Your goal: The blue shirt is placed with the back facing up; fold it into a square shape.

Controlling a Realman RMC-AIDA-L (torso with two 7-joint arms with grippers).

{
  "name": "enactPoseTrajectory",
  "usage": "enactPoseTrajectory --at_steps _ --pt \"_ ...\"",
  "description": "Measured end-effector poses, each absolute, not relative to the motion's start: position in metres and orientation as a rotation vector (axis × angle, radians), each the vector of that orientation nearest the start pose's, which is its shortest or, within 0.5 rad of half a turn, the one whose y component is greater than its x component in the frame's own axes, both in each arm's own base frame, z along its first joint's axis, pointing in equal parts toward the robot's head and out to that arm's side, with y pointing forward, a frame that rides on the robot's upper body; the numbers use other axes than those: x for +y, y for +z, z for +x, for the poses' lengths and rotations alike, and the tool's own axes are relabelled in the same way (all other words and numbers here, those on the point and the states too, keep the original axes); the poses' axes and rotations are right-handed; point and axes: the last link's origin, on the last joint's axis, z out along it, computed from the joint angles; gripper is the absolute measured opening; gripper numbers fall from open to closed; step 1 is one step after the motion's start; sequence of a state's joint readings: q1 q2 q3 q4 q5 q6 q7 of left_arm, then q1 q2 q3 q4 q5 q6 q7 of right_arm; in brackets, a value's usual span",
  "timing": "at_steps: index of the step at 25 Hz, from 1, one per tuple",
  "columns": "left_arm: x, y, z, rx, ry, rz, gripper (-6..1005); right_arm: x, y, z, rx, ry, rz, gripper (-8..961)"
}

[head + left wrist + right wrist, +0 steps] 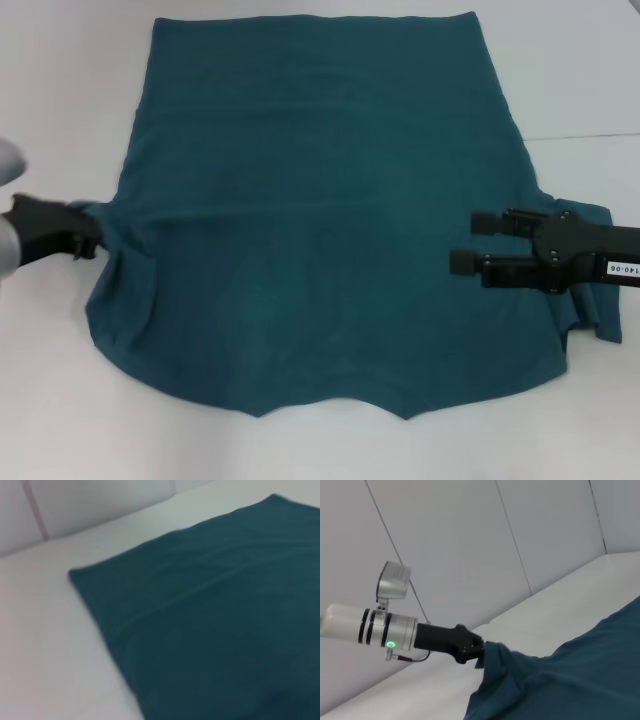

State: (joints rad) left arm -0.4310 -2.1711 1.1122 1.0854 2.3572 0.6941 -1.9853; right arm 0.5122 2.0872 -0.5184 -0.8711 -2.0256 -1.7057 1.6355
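Lying spread over a white surface (60,400), the blue shirt (320,230) fills the middle of the head view, its straight hem farthest from the robot and its notched edge nearest. At the shirt's left edge the left pincer (92,232) is closed on a bunch of cloth, which puckers toward it; the right wrist view shows that same pincer (479,652) with fabric gathered at its tip. Bare surface lies open to the left and beyond the far hem. On the right, the right pincer (468,243) hovers over the cloth with its two black fingers spread apart, gripping nothing. A white label (622,269) on its body reads "140-06". A sleeve (598,310) pokes out beneath it.
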Motion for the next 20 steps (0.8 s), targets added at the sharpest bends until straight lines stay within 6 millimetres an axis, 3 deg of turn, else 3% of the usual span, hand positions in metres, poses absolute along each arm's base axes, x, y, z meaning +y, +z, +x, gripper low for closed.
enactPoseTrajectory --at_steps 5,9,14,20 --pt "0.409 0.013 -0.241 -0.451 -0.006 -2.159 -1 0.327 0.051 0.259 0.803 0.838 -2.597 917" --pt "0.405 -0.009 -0.223 -0.226 0.074 -2.231 -1 0.325 0.050 0.262 0.811 0.850 -2.590 915" --pt "0.398 -0.037 -0.211 -0.013 0.195 -2.284 -1 0.323 0.049 0.263 0.816 0.853 -2.588 914" --pt "0.393 -0.056 -0.201 0.144 0.250 -2.284 7 0.323 0.045 0.263 0.803 0.862 -2.595 912"
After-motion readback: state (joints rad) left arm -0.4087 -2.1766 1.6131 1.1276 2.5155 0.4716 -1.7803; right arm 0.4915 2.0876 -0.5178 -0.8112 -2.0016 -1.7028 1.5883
